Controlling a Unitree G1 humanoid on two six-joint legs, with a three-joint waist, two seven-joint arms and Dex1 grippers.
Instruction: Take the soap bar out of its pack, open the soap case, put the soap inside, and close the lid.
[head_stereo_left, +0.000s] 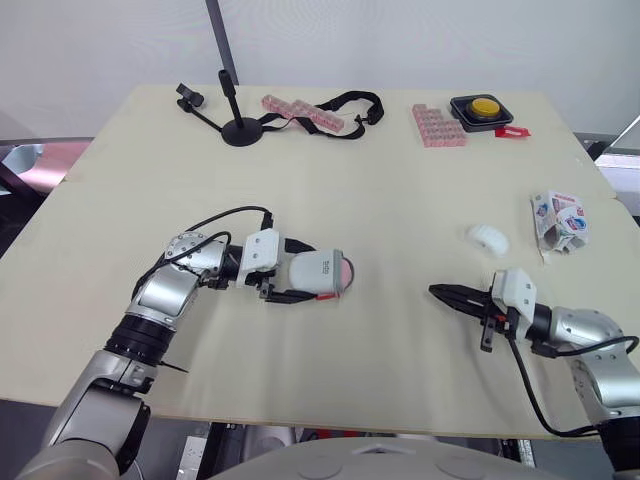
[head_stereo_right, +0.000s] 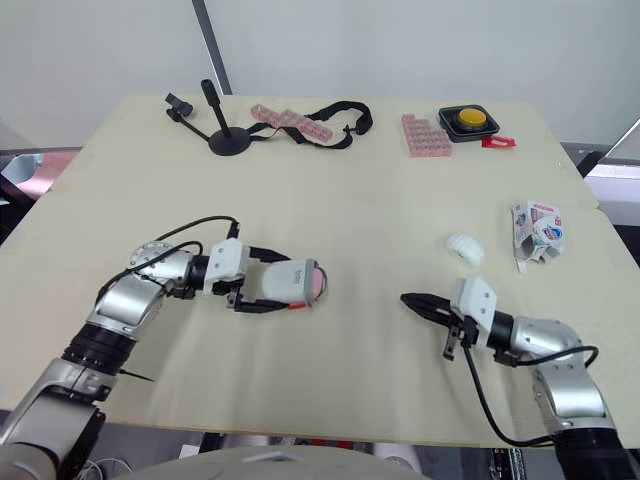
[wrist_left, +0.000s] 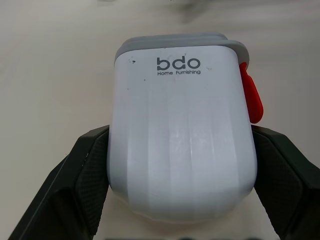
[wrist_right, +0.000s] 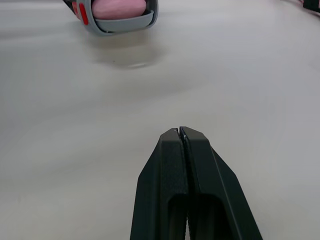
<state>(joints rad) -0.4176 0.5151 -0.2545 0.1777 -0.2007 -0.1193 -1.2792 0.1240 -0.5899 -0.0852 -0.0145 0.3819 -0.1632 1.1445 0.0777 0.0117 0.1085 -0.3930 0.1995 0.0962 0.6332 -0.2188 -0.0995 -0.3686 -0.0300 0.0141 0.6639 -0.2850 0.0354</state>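
One soap case (head_stereo_left: 318, 272), with one pink soap (head_stereo_left: 344, 272) showing at its open end, is near-left over the bench (head_stereo_left: 380, 190), clamped between the left gripper's (head_stereo_left: 300, 283) two fingers. The right gripper's (head_stereo_left: 440, 292) fingers are clenched on nothing. One torn pack (head_stereo_left: 558, 222) lies right.

Between the hands: bare table (head_stereo_left: 390, 330) from the soap case (head_stereo_left: 318, 272) clamped in the left hand (wrist_left: 180, 132) across to the right hand (head_stereo_left: 440, 292); open passage
Beyond the right hand: white lump (head_stereo_left: 487, 238) near its tip; soap pack (head_stereo_left: 560, 222) further out by the table's right edge; a gap between the two
Middle of table: wide and bare
Far edge: stand (head_stereo_left: 240, 130), pink boxes (head_stereo_left: 300, 112), black strap (head_stereo_left: 352, 103), pink tray (head_stereo_left: 438, 125), yellow button (head_stereo_left: 485, 107) in a row, well apart from both hands
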